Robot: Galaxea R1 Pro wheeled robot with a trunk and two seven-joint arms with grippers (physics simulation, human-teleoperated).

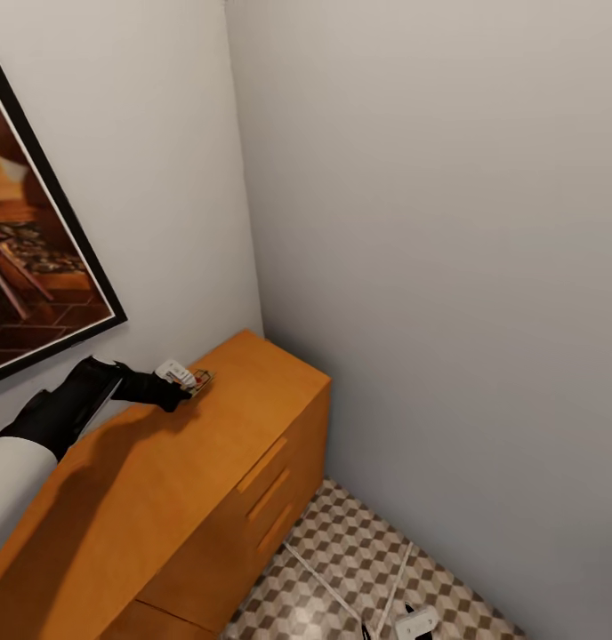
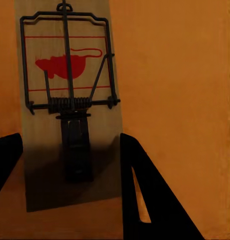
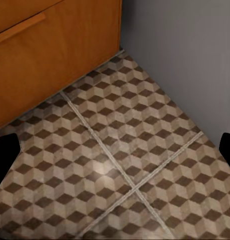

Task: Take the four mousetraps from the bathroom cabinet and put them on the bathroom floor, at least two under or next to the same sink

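One mousetrap (image 2: 69,75), a tan board with a red mouse print and dark wire parts, lies on top of the orange-wood cabinet (image 1: 208,462) near the back wall. My left gripper (image 2: 69,165) reaches over the cabinet top, and its black fingers (image 2: 145,190) press against both long edges of the board's near end. In the head view the same mousetrap (image 1: 202,380) sits at the tip of my left gripper (image 1: 186,382). My right gripper (image 3: 117,150) hangs open and empty high over the cube-patterned bathroom floor (image 3: 145,125). The sink and the other mousetraps are out of view.
The cabinet stands in a corner between two grey walls (image 1: 448,267), its drawer handles (image 1: 261,464) facing the floor (image 1: 359,560). A dark-framed picture (image 1: 30,267) hangs above my left arm. My right gripper (image 1: 390,631) is at the head view's lower edge, well to the right of the cabinet front (image 3: 54,55).
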